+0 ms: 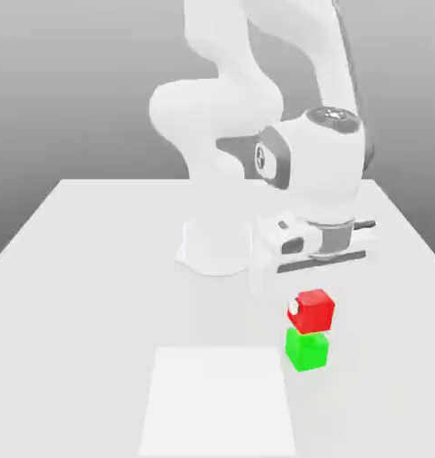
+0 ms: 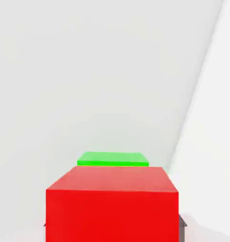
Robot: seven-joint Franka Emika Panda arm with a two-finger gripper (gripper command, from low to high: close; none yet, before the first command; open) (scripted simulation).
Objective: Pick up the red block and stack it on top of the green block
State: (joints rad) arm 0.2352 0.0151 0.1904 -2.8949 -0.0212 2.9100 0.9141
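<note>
In the exterior view, my gripper (image 1: 303, 302) hangs below the white wrist, pointing down at the table (image 1: 96, 268). Its fingers are closed on the red block (image 1: 314, 309), which sits pinched between them; a white fingertip shows against the block's side toward the exterior view's left. The green block (image 1: 308, 350) rests on the table directly under the red one, just beside the corner of a paler square patch (image 1: 217, 402) on the tabletop. The two cubes look very close, nearly touching, though I cannot tell whether the red one's underside has met the green top. So I judge the pickup done and the carry all but done; what is left is to settle the red block squarely, let go and pull away.

In the hand view, the red block (image 2: 112, 208) fills the near foreground, held right under my camera. Beyond its top edge the green block (image 2: 113, 159) peeks out as a thin strip, roughly centred on the red one. That suggests the alignment is good side to side, with a slight offset left along the viewing direction.
</note>
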